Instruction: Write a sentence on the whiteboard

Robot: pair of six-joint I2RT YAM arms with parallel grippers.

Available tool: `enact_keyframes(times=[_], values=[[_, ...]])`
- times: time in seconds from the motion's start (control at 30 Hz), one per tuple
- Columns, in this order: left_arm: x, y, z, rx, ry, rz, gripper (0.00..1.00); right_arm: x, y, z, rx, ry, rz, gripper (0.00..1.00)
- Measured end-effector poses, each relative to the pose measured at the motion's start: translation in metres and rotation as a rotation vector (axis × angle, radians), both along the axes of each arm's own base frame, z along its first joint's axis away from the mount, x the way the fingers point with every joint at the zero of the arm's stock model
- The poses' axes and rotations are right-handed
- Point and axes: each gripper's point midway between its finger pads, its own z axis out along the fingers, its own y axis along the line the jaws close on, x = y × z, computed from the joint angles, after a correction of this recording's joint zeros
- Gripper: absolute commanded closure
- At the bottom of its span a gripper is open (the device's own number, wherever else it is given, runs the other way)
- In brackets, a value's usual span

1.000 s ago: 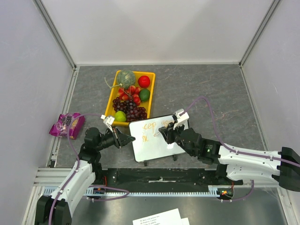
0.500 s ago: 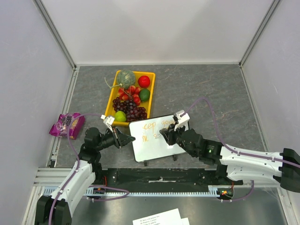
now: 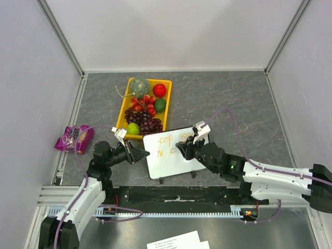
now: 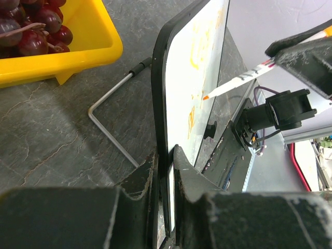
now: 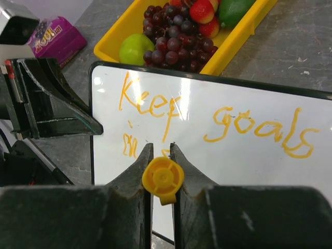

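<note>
The whiteboard (image 3: pixel 168 153) stands tilted on the table, also seen in the right wrist view (image 5: pixel 244 161) and edge-on in the left wrist view (image 4: pixel 199 78). My left gripper (image 3: pixel 141 153) is shut on its left edge (image 4: pixel 165 171). Orange writing (image 5: pixel 218 122) reads "Keep goals", with "in" and the start of another letter below. My right gripper (image 3: pixel 182 148) is shut on an orange marker (image 5: pixel 162 179). The marker's tip (image 4: pixel 206 97) touches the board in the second line.
A yellow tray (image 3: pixel 125 110) of grapes, apples, strawberries and a melon stands just behind the board. A purple snack packet (image 3: pixel 74 137) lies at the left. The board's wire foot (image 4: pixel 111 129) rests on the table. Printed paper sheets (image 3: pixel 176 242) lie below the arm bases.
My right gripper with the marker has shifted slightly left and down along the board, onto the second line. The left gripper and board have not moved.
</note>
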Motion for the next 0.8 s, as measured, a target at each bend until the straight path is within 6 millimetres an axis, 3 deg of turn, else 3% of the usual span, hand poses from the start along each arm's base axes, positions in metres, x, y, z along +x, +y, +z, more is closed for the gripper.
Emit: enact_keyframes(times=[0.3,0.8], values=[[0.0,0.0,0.0,0.0,0.0,-0.001,0.98,0.008,-0.015,0.03,0.079,-0.042,-0.037,1.0],[0.0,0.0,0.0,0.0,0.0,-0.001,0.98,0.017,-0.024,0.013,0.021,-0.03,-0.076,1.0]])
